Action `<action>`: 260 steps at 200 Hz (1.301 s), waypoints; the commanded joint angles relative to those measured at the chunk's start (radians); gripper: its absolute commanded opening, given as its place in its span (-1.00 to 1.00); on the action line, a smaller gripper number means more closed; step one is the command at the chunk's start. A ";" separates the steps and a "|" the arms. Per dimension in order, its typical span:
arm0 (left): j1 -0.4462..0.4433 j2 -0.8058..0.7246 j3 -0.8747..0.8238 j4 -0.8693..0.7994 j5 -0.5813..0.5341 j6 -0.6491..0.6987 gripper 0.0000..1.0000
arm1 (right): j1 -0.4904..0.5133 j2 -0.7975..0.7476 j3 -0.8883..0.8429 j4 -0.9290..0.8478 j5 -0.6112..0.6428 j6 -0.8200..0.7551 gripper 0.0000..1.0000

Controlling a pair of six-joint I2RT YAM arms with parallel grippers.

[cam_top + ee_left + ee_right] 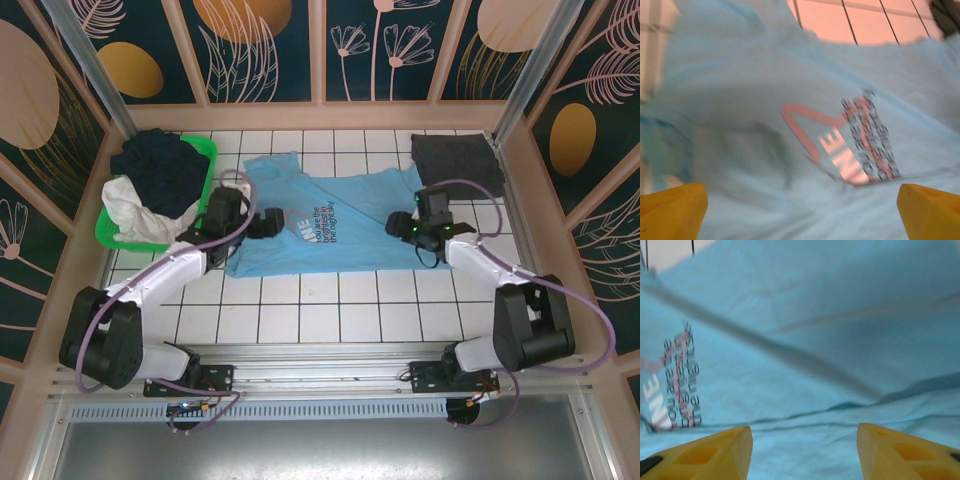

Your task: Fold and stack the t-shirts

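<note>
blue tee (pixel 340 225) flat on table (pixel 300 310), grey tee (pixel 455 160) far R corner | L gripper (pixel 262 225) + R gripper (pixel 405 228): jaws spread, over blue tee's sides | cloth soft, light, limp: you pinch at edges, expect sag

Bright even overhead light, soft shadows, both wrist views motion-blurred
</note>
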 commanded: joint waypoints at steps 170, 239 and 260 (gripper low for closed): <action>0.001 -0.067 -0.119 -0.071 0.013 -0.116 0.28 | -0.114 0.004 -0.155 -0.020 -0.052 0.074 0.13; -0.110 0.161 -0.150 0.215 0.183 -0.241 0.02 | 0.005 0.041 -0.127 -0.025 -0.046 0.126 0.11; -0.109 0.138 -0.236 0.182 0.110 -0.243 0.02 | -0.015 -0.022 -0.108 -0.077 -0.006 0.109 0.12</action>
